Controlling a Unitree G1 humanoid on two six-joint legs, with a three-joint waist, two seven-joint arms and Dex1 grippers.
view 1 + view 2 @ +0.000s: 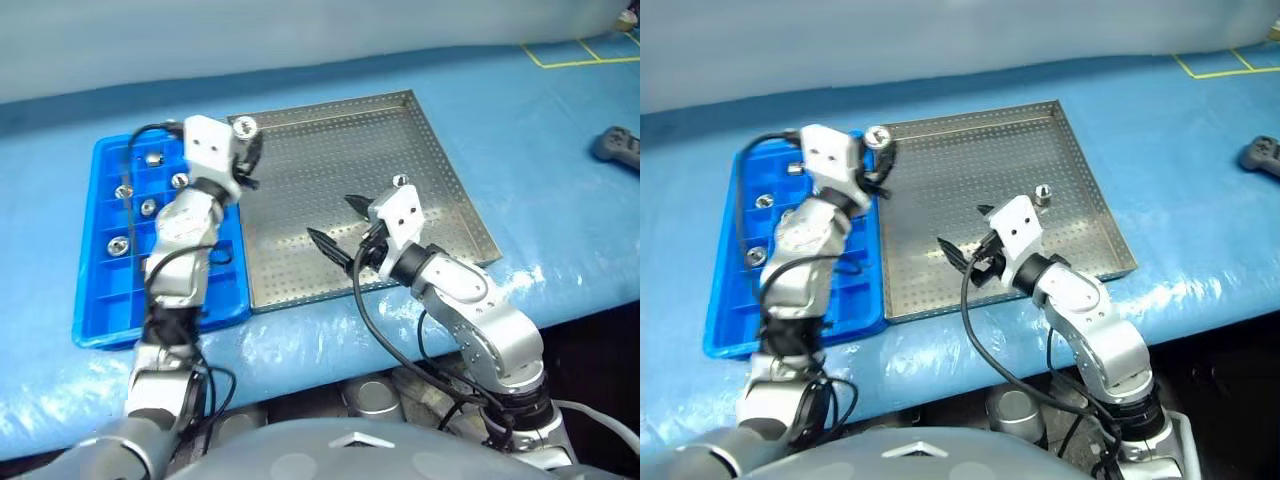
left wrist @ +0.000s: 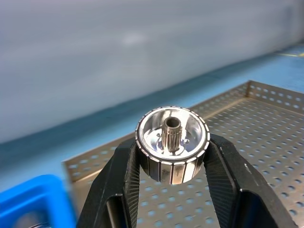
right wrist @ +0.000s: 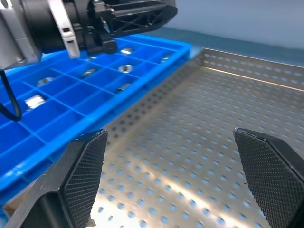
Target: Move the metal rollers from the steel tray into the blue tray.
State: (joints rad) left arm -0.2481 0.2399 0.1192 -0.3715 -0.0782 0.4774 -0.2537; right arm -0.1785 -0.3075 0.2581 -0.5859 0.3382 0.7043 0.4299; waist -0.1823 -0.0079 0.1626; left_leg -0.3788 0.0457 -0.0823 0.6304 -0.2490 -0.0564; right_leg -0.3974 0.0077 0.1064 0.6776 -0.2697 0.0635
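My left gripper (image 2: 172, 156) is shut on one of the metal rollers (image 2: 172, 148), a ribbed silver ring with a hollow hub. It hangs above the steel tray's far left corner, beside the blue tray (image 1: 100, 310). The steel tray (image 1: 330, 150) has a perforated floor, and one roller (image 1: 400, 181) lies on its right half. Several rollers lie in the blue tray's compartments, among them one roller (image 1: 118, 244) near its left wall. My right gripper (image 1: 335, 222) stands open over the steel tray's near side, pointing left, with nothing between its fingers (image 3: 85, 161).
A blue sheet covers the table. A dark hand-held device (image 1: 620, 148) lies at the far right. Yellow tape lines (image 1: 580, 55) mark the back right corner. The table's front edge runs just below both trays.
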